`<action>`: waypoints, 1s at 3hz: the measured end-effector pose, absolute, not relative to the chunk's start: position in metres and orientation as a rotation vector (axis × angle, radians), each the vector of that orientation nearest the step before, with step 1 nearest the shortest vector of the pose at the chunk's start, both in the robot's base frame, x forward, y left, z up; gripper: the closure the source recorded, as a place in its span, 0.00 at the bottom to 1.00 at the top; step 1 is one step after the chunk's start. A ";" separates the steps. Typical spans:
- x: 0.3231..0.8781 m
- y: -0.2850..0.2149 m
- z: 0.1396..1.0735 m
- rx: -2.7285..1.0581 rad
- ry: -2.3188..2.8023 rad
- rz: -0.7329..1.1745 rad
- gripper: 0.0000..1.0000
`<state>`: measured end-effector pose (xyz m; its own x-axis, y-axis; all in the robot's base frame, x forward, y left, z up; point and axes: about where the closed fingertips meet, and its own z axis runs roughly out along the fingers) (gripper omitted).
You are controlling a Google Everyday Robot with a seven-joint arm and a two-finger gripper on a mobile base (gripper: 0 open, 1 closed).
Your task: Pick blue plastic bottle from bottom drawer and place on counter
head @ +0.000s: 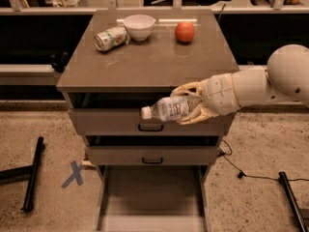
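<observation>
My gripper (189, 105) comes in from the right on a white arm and is shut on the blue plastic bottle (169, 108). The bottle lies sideways in it, white cap pointing left, in front of the top drawer, just below the front edge of the counter (149, 64). The bottom drawer (152, 197) is pulled out towards me at the foot of the cabinet and its tray looks bare.
On the counter stand a dented can (111, 37) lying on its side, a white bowl (139, 26) and an orange fruit (184, 32). Two black-handled drawers sit below. A blue tape cross (75, 174) marks the floor at left; black stand legs lie on both sides.
</observation>
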<state>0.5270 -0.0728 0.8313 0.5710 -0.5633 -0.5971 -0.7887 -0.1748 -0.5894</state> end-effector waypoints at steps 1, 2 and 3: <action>0.536 -0.074 0.838 -1.857 1.107 0.302 1.00; 0.564 -0.081 0.863 -1.833 1.140 0.277 1.00; 0.591 -0.085 0.876 -1.806 1.197 0.265 1.00</action>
